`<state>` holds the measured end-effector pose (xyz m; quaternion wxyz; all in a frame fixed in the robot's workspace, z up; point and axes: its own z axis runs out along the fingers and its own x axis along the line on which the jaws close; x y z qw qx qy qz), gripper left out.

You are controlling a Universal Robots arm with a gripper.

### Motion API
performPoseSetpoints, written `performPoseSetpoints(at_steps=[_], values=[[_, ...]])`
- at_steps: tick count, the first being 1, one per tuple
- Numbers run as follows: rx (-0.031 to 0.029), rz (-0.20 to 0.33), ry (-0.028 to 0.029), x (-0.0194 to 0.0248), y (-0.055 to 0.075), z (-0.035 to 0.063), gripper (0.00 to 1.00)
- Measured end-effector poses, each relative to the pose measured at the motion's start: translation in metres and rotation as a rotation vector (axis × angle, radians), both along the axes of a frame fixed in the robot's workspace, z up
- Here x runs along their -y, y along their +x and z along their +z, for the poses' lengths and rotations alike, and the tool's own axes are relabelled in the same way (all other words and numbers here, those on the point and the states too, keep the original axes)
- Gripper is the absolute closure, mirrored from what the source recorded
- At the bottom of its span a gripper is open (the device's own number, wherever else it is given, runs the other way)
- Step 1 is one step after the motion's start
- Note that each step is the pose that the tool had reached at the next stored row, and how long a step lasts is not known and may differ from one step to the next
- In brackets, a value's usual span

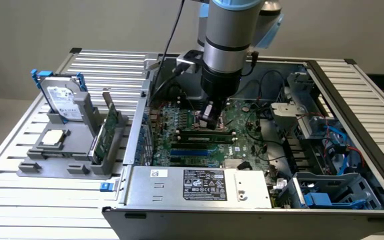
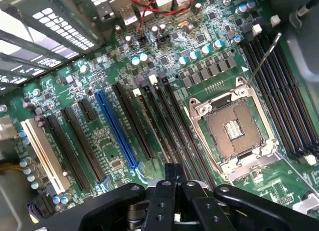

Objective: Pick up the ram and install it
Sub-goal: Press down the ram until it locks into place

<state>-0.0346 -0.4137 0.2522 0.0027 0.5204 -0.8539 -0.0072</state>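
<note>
In the middle of the exterior view, the arm reaches down into the open computer case [image 1: 352, 200], its gripper [image 1: 209, 119] just above the motherboard [image 1: 245, 145]. The jaws are closed, empty in the wrist view. The ram [image 1: 205, 136] lies in a slot just below them, dark chips along it, near the blue slot [image 1: 202, 148].
</note>
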Motion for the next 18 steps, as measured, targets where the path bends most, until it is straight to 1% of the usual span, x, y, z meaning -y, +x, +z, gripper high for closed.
performPoseSetpoints(at_steps=[18], values=[[0.0000,-0.314,0.0000,0.0000,0.0000,-0.0003,0.89]])
